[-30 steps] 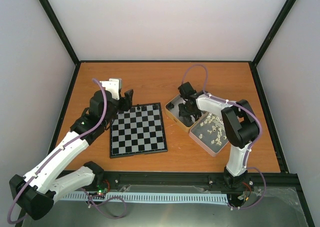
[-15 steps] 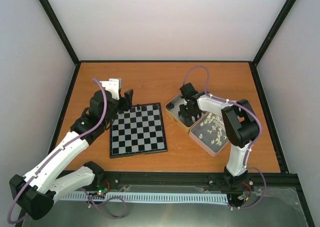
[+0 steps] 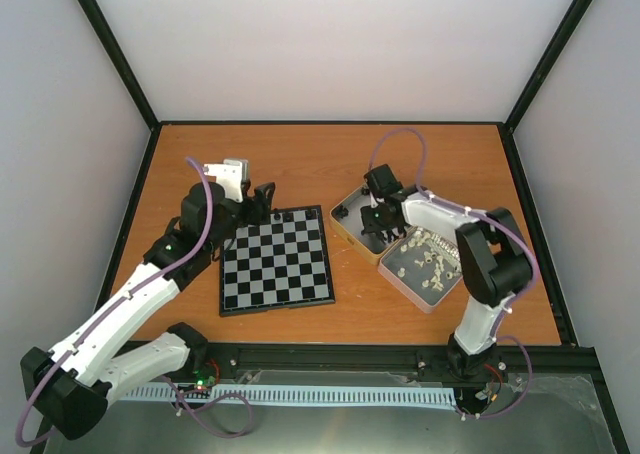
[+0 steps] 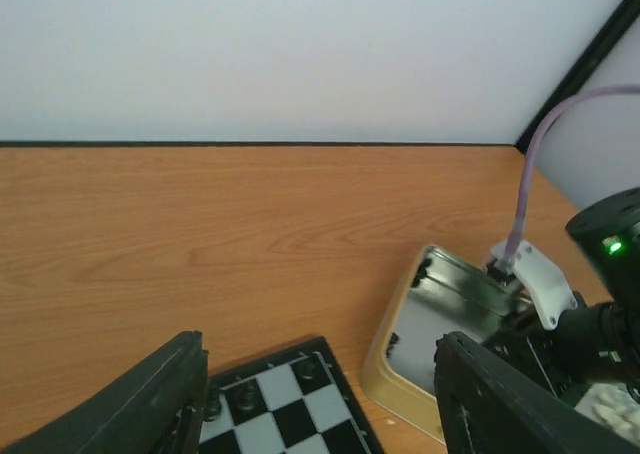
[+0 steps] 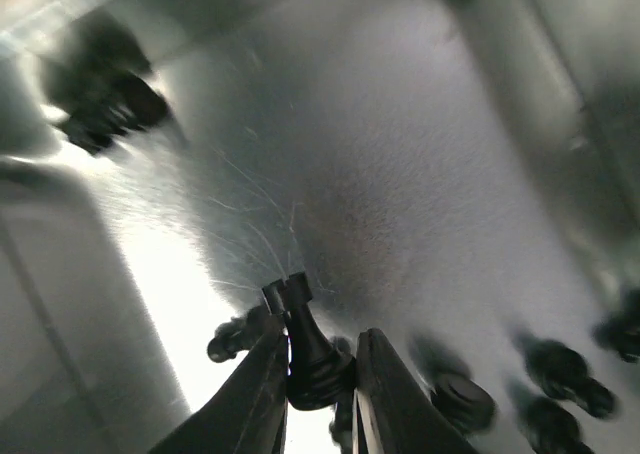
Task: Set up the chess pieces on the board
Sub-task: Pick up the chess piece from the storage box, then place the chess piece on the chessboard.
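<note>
While the right gripper (image 5: 320, 384) reaches down into the silver tin (image 5: 420, 154) just right of the board (image 3: 277, 264), its two fingers (image 5: 250, 399) stand narrow. They are pressed against either side of the base of a black rook (image 5: 305, 339). The rook is tipped over between them, and the wrist view does not show whether it rests on the tin's shiny floor or is raised off it. Other black chessmen (image 5: 560, 394) lie scattered around it in the same tin, most of them blurred. A second tin (image 3: 432, 302) sits against the near-right side of the first, and cream-white pieces (image 3: 425, 259) are heaped in it. The board lies flat on the orange-brown table (image 3: 300, 159), left of both tins and slightly turned, so its right edge runs close to the first tin without touching it. The left gripper (image 4: 318, 374) hovers over the board's far edge with its jaws spread wide, holding nothing. Through the gap between its fingers, the left wrist view shows the board's far-right corner. A few small dark pieces (image 4: 243, 399) stand there on squares of the far row, too small to tell which men they are. From above, most of the board's other squares show only their black and silvery pattern.
</note>
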Robot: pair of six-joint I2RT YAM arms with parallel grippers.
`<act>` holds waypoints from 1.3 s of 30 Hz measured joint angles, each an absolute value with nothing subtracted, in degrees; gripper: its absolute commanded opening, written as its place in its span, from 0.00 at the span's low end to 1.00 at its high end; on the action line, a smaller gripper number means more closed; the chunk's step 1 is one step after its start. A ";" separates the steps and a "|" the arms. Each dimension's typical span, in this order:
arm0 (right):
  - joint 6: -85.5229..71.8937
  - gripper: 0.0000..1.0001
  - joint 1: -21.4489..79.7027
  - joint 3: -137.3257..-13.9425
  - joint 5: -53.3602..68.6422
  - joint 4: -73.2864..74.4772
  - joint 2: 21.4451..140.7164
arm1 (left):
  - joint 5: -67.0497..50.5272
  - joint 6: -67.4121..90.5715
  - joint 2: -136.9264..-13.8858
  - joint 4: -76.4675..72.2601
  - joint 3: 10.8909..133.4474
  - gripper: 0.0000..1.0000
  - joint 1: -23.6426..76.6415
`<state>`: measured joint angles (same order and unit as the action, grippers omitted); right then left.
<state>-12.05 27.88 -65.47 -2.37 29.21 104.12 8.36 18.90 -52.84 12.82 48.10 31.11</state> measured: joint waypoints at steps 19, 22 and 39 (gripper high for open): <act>-9.37 0.17 30.85 -52.80 28.12 8.21 76.66 | -30.44 34.57 -67.90 3.33 52.31 0.59 31.11; -8.99 0.16 31.05 -52.27 32.56 7.05 75.85 | -34.83 36.82 -70.15 2.37 52.95 0.52 31.11; -8.25 0.17 31.29 -52.21 40.56 5.61 75.40 | -43.81 44.60 -76.44 -1.32 52.64 0.26 31.11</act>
<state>-8.25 31.29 -52.21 40.56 5.61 75.40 -43.81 44.60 -76.44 -1.32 52.64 31.11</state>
